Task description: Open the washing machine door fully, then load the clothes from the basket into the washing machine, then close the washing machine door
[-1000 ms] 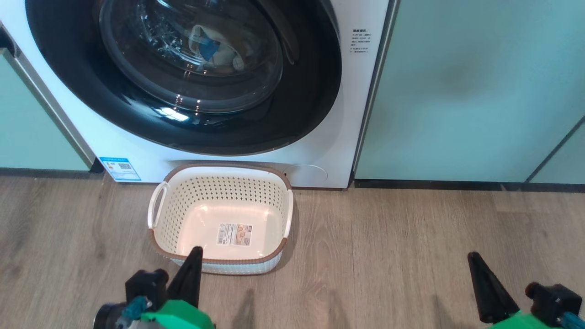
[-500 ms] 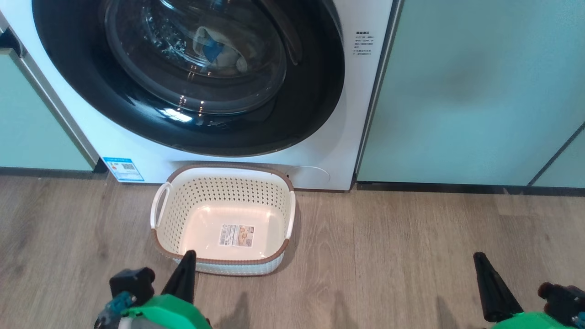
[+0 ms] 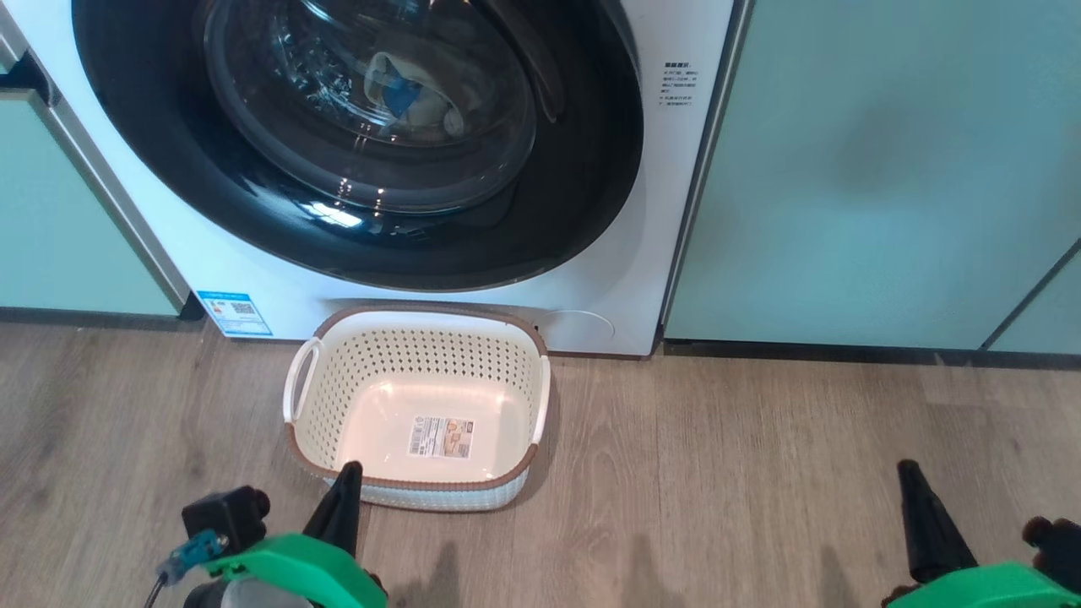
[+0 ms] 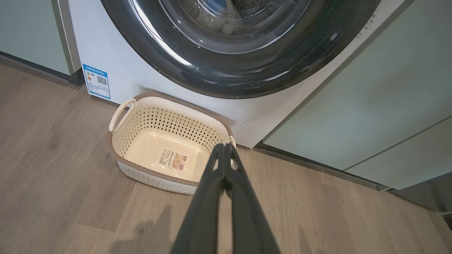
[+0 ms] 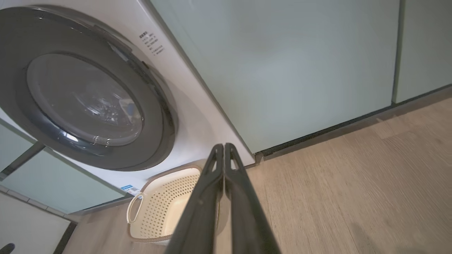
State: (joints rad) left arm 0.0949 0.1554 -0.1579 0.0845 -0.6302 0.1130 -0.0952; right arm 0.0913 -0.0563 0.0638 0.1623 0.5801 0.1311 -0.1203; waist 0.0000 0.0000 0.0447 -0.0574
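- Hanging pinched shut, empty: left end effector (image 3: 347, 471), right end effector (image 3: 909, 469).
- Closed door (image 3: 355, 249) sits up and ahead of the nearer left one; empty basket (image 3: 422, 315) just beyond it.

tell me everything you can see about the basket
The basket is a small rectangular tub of cream plastic with rounded corners, perforated walls, a brown rim and a white loop handle on each short side. It stands upright and empty on the wood floor, a printed label stuck to its bottom. Its back edge sits close against the white front of the washing machine; whether they touch is unclear.
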